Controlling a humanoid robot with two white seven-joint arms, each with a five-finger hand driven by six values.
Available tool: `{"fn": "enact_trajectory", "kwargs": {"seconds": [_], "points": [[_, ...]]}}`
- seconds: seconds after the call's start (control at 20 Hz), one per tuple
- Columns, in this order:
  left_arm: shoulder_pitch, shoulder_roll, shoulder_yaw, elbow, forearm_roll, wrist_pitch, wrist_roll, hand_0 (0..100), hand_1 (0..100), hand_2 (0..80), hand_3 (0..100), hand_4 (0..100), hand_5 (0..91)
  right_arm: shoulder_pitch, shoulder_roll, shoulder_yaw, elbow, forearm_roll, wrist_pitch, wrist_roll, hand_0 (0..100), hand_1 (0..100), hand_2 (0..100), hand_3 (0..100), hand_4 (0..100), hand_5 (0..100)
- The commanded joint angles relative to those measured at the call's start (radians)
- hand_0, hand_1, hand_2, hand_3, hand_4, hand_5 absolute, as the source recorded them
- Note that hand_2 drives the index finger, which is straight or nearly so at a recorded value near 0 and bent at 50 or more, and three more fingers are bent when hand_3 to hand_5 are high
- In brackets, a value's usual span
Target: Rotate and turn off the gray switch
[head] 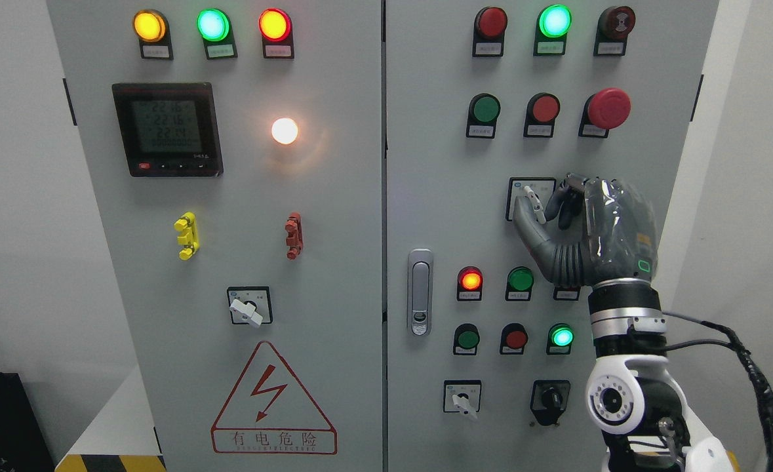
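1. Head view: the right hand (573, 219) reaches up from the lower right on a white and silver arm, its grey palm raised toward the right cabinet door (438, 164). Its thumb and forefinger are curled in and pinch the gray switch (534, 200); the other fingers fold close beside it.
2. The left arm doesn't show anywhere.
3. Counting across the two doors: four small rotary switches, namely the pinched one, one with a white handle (248, 308) on the left door, and two at the bottom right, one white (463, 398) and one black (549, 398).
4. There is one red mushroom button (608, 108), one digital meter (166, 129), one door latch (419, 292), and one red warning triangle (273, 400).
5. The gray switch sits mid-height on the right door, below the mushroom button, on a square pale plate. Its slim light handle tilts up to the left, largely in view between the thumb and fingers.
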Motion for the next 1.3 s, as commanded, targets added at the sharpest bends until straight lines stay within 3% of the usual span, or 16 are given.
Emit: {"fn": "enact_trajectory", "kwargs": {"seconds": [0.0,1.25], "points": [[0.0,0.0,0.032,0.023,-0.008,0.001,0.001,12,39,0.0,0,0,0.0,-0.007,0.018,0.009,0.015,0.0,-0.001,0.0,47,43,73,94,79,97],[0.0,0.0,0.032,0.023,-0.008,0.001,0.0,12,39,0.0,0,0,0.0,-0.001,0.021,0.009,0.015,-0.004,-0.001,-0.002,54,37,74,96,80,98]]}}
